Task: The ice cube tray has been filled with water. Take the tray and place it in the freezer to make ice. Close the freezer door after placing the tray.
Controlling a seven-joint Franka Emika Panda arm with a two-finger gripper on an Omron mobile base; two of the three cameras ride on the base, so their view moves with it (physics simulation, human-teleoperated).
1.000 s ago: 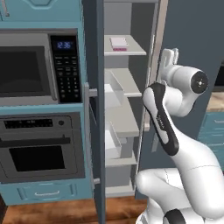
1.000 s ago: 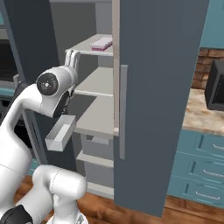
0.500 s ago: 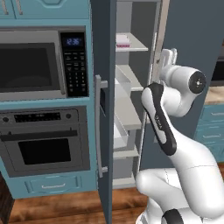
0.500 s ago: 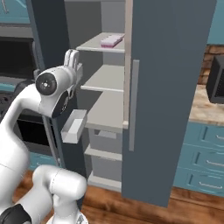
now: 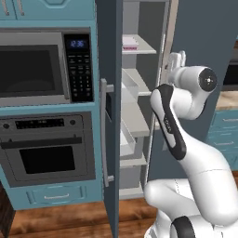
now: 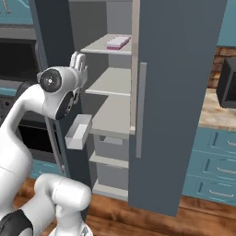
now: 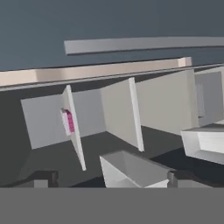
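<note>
The ice cube tray [image 5: 130,45] lies flat on the top shelf inside the freezer [image 5: 137,116], pale on top with a pink edge. It also rests there in the right base view, tray [image 6: 117,42], and shows edge-on in the hand view, tray [image 7: 68,121]. The freezer door [image 5: 111,116] stands wide open, swung out to the left with its silver handle [image 5: 104,135] facing left. My gripper [image 5: 175,60] hangs in front of the open compartment, below and outside the tray's shelf. Its fingers [image 6: 78,61] are open with nothing between them; gripper [image 7: 111,179].
A microwave [image 5: 32,65] and an oven [image 5: 46,153] sit left of the open door. A white door bin [image 6: 78,131] juts out near my elbow. The wider right fridge door [image 6: 179,92] is closed. Teal drawers [image 6: 216,170] and a counter lie to the right.
The whole picture has shifted as the base drove, taking the fridge slightly farther away. The arm holds about the same pose, the gripper stays open, and the tray stays on its shelf.
</note>
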